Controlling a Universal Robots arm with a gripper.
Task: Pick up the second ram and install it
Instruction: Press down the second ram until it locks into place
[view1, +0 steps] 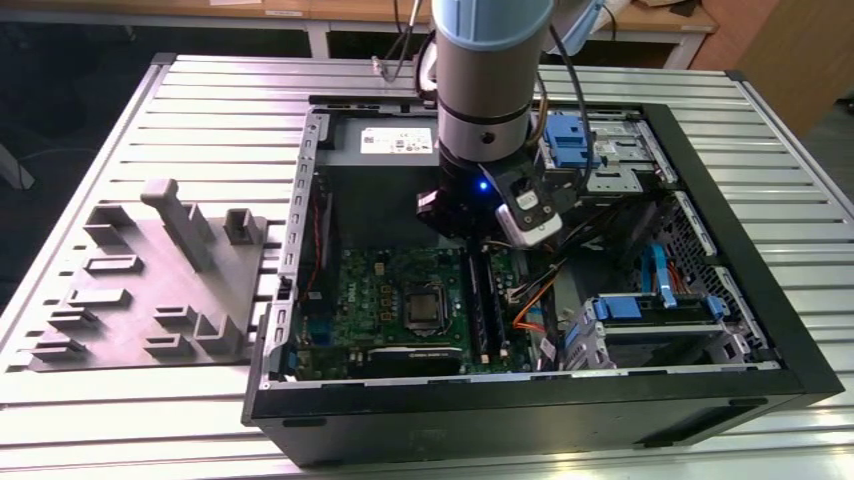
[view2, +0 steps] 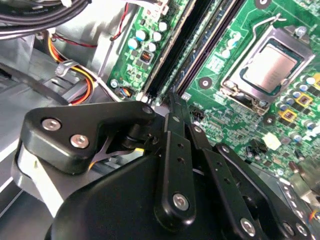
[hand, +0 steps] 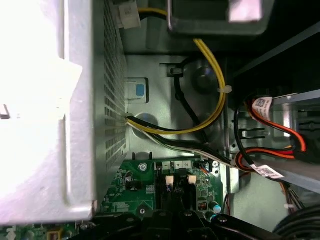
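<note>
I have the arm (view1: 487, 90) lowered into the open computer case (view1: 747, 300), which lies on the slatted table (view1: 200, 100). In the exterior view, the pincer (view1: 478, 238) hangs over the motherboard (view1: 360, 290), right at the 12 o'clock end of the memory slots. It is shut, but from these pictures I cannot tell whether it is holding anything thin. The second ram (view1: 479, 305) looks to me like the long dark strip running from the pincer toward 6 o'clock, standing in the slots just at 3 o'clock of the processor socket (view1: 424, 306). I cannot tell whether it is fully seated. In the second wrist view, the pincer (view2: 172, 100) has its tip just at the near end of the two dark memory slots (view2: 211, 45), with the processor socket (view2: 272, 67) beside them. The grey moulded tray (view1: 120, 300) sits on the table at 9 o'clock of the case, well apart from the arm, with its upright slab (view1: 180, 225) standing. In the first wrist view I see yellow and black cables (hand: 212, 107) looping across the metal case wall above the board's edge.
</note>
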